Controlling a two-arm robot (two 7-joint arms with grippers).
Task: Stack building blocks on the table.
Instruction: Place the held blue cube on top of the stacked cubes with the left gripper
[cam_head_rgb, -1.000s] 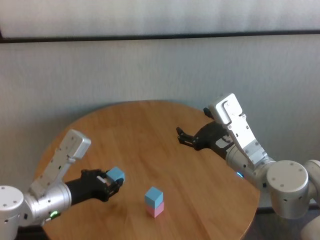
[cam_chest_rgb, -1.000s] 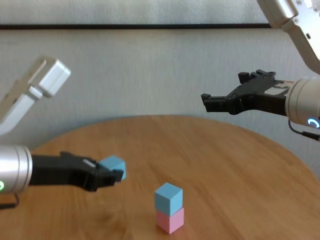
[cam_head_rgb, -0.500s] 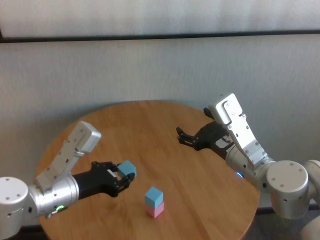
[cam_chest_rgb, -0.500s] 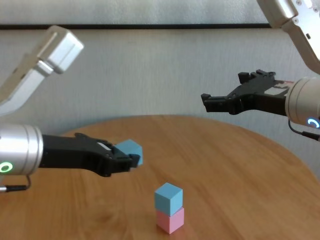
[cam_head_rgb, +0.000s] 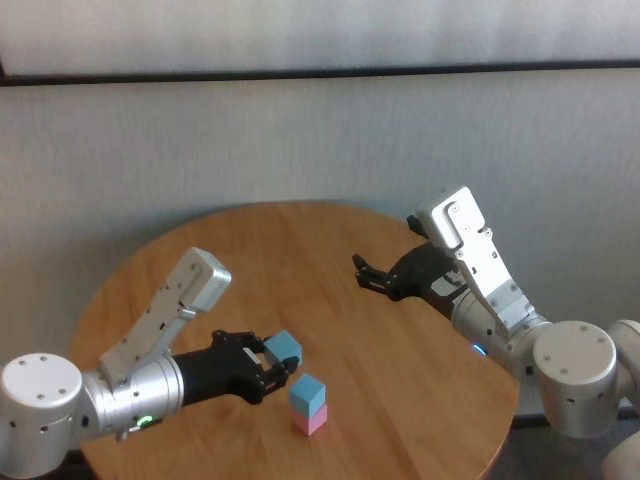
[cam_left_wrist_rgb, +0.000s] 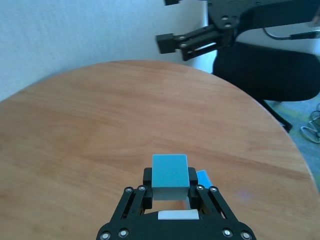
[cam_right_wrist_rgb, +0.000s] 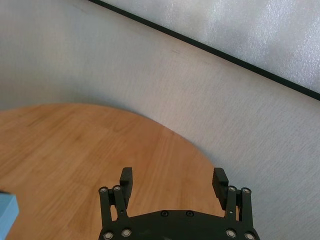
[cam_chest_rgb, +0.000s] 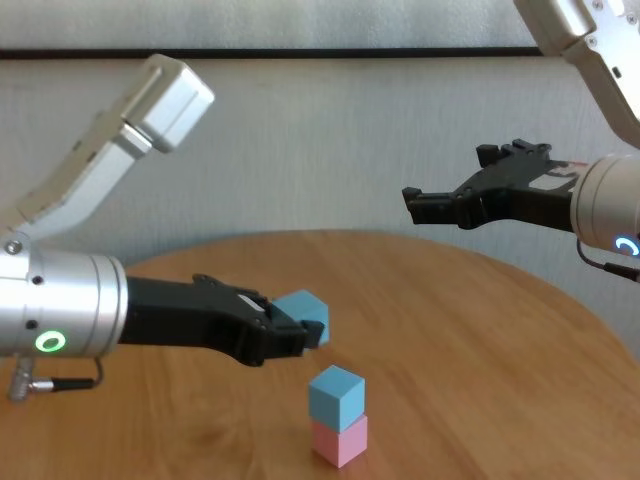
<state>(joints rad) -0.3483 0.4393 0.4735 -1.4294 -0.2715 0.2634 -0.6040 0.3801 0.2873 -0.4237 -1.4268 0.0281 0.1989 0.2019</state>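
Observation:
On the round wooden table (cam_head_rgb: 330, 270) a light blue cube (cam_head_rgb: 309, 391) sits on a pale pink cube (cam_head_rgb: 311, 419) near the front edge; the pair also shows in the chest view, blue (cam_chest_rgb: 336, 395) over pink (cam_chest_rgb: 340, 441). My left gripper (cam_head_rgb: 278, 362) is shut on the second light blue cube (cam_head_rgb: 284, 348), held in the air just left of and slightly above the stack. In the left wrist view the held cube (cam_left_wrist_rgb: 169, 176) sits between the fingers, with the stack's blue cube (cam_left_wrist_rgb: 204, 178) partly hidden behind. My right gripper (cam_head_rgb: 364, 275) is open and empty, hovering over the table's right side.
A pale wall with a dark horizontal strip (cam_head_rgb: 320, 72) stands behind the table. A dark office chair (cam_left_wrist_rgb: 270, 70) shows past the table's edge in the left wrist view. Bare tabletop (cam_chest_rgb: 450, 330) lies between the stack and the right gripper.
My left arm has carried the blue cube rightward, from well left of the stack to just beside and above it. The right arm and the stack have not moved.

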